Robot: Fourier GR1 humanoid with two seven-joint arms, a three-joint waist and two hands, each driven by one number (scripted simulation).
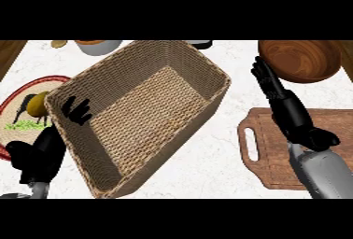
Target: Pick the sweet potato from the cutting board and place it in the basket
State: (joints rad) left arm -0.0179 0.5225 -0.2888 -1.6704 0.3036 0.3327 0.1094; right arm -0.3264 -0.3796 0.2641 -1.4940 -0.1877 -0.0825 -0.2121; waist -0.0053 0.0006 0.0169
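Right hand (289,109) is held open above the cutting board (265,163), fingers straight, nothing grasped. No sweet potato is seen on the board or in the basket (148,112) (possibly hidden); progress cannot be judged. Left hand (76,109) rests open at the basket's left rim, fingers inside.

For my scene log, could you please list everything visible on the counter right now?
Basket: one, tan wicker, centre, nothing visible inside.
Cutting board: one, brown wood, right, partly under the right arm.
Wooden bowl: one, dark brown, upper right.
Plate: one, red-rimmed, patterned, left edge.
Yellowish object: one, on the plate, partly hidden.
Cup: one, grey, top edge.
Sweet potato: none visible.
Left hand: black, at the basket's left rim.
Right hand: black, fingers straight, above the board.
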